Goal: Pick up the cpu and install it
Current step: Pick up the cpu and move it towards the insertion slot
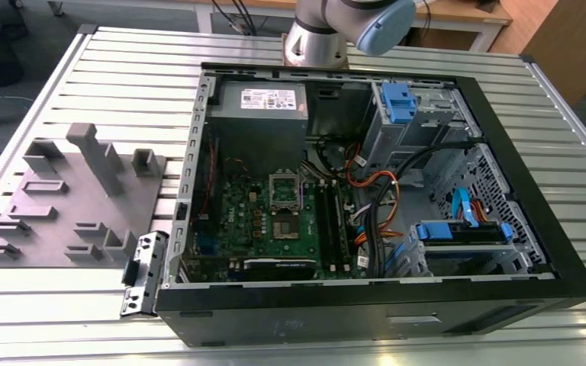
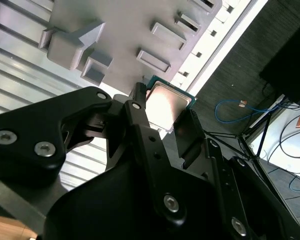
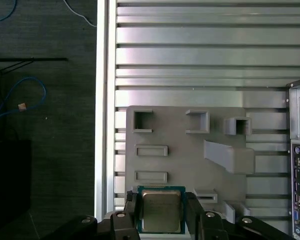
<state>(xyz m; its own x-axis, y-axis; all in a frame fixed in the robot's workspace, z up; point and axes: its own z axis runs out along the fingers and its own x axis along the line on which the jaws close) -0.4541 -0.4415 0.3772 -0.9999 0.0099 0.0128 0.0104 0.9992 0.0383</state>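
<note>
The cpu (image 3: 161, 211) is a small flat square chip with a silver-grey top and a green rim. It sits between the two black fingers of my gripper (image 3: 161, 214), which is shut on its opposite edges. The cpu (image 2: 166, 100) and gripper (image 2: 165, 117) appear in both wrist views, held well above the grey plastic tray (image 3: 190, 150). In the exterior view the open computer case holds the green motherboard (image 1: 257, 229) with its metal-framed socket (image 1: 284, 191).
The grey tray (image 1: 69, 206) with raised blocks lies on the slatted metal table, at the exterior view's left of the black case (image 1: 537, 229). Orange and blue cables (image 1: 375, 191) and blue drive brackets crowd the case beside the board. The arm's base (image 1: 319, 38) stands behind the case.
</note>
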